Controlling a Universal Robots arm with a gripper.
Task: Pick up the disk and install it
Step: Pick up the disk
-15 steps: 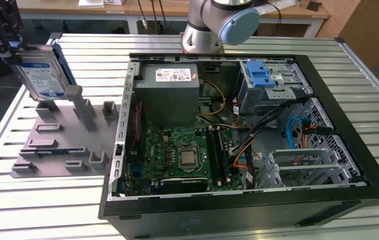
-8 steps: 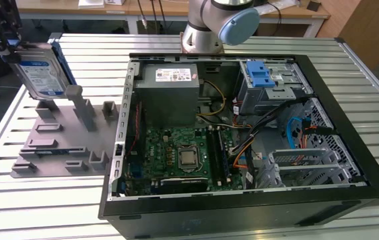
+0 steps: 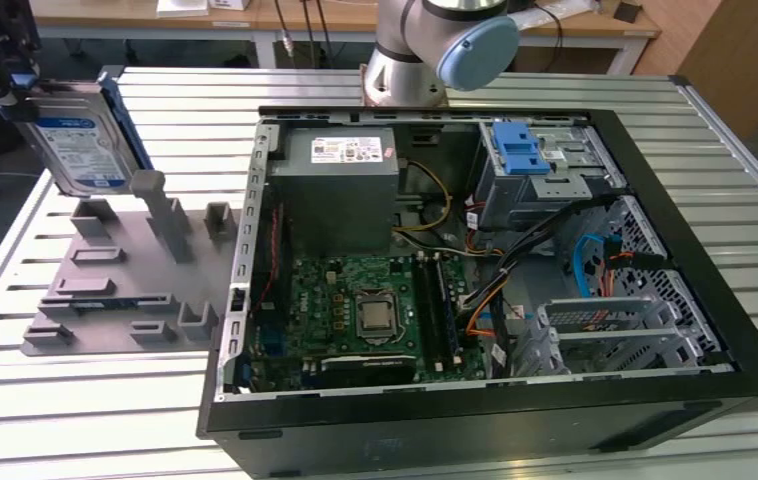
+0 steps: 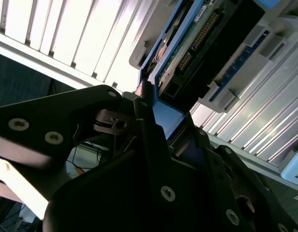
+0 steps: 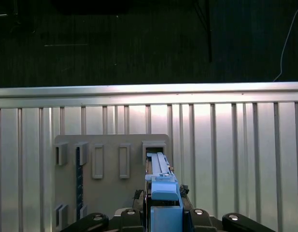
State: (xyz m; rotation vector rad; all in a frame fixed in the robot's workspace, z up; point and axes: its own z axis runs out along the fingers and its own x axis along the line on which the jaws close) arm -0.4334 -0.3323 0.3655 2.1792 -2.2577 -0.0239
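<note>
The disk (image 3: 76, 148), a silver drive with a blue-and-white label and blue side rails, stands on edge at the exterior view's far left, over the grey slotted holder plate (image 3: 112, 290). My gripper (image 3: 12, 85) is shut on its upper end. In the first wrist view the disk's blue rail (image 5: 161, 181) runs out from between my fingers (image 5: 134, 215) toward a slot in the plate (image 5: 110, 193). The second wrist view shows the disk's green circuit board (image 4: 187, 46) and blue rail (image 4: 165, 116) clamped in the jaws. Whether the disk's lower end still touches the holder I cannot tell.
An open black computer case (image 3: 699, 330) lies to the exterior view's right of the plate, with a motherboard (image 3: 366, 315), a grey power supply box (image 3: 339, 190) and a drive cage with a blue latch (image 3: 521, 155). The slatted metal table's edge (image 5: 149, 90) lies beyond the plate.
</note>
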